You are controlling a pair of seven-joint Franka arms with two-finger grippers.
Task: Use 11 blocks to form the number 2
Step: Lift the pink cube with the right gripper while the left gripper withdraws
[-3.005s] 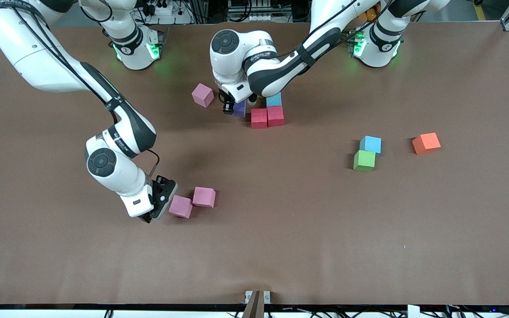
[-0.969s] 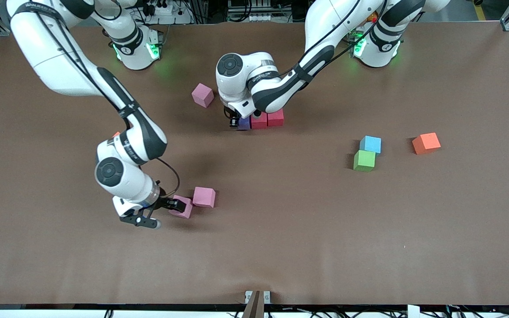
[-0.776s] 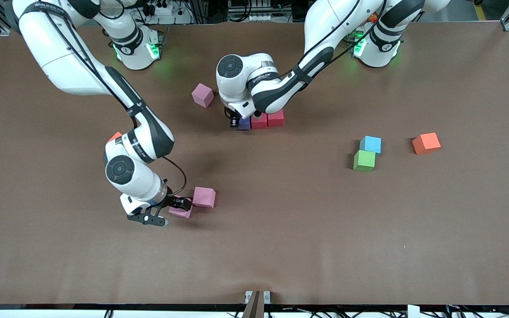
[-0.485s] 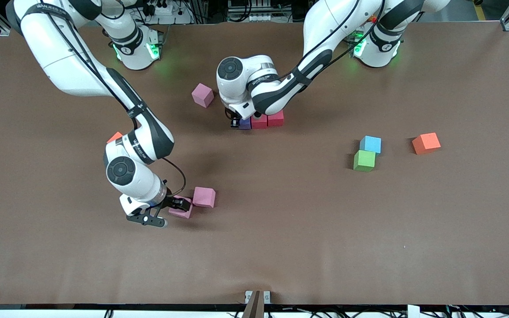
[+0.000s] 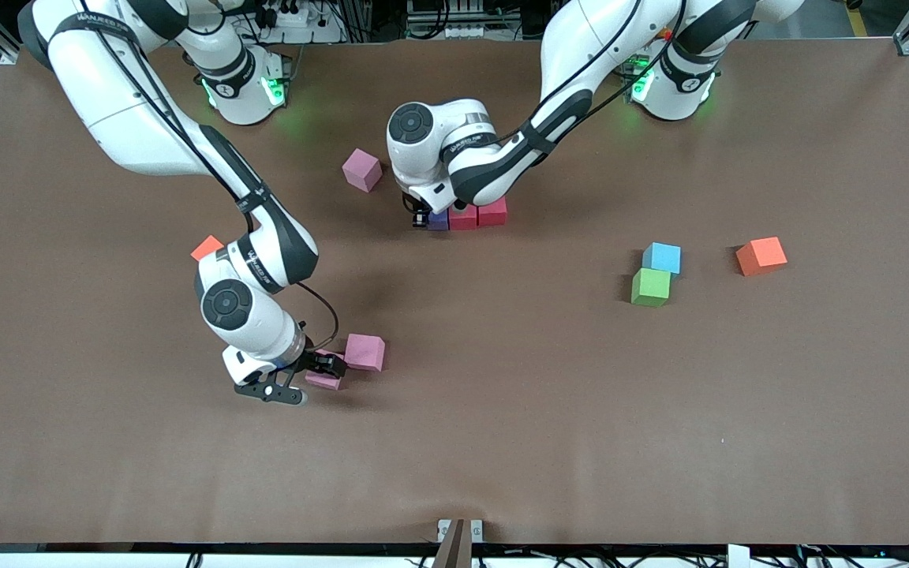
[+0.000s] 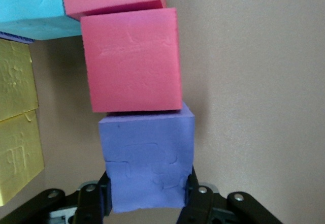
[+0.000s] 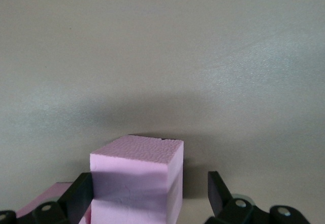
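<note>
Your left gripper is pinching the purple block, edge to edge with the red blocks. Your right gripper stands wide around a pink block, one finger not touching. Bare table lies nearer the camera.

I have the left gripper down at the table near mid-table, its two black fingers clamped on a purple foam cube. My right gripper sits low, fingers spread wide around a pink foam cube.
</note>
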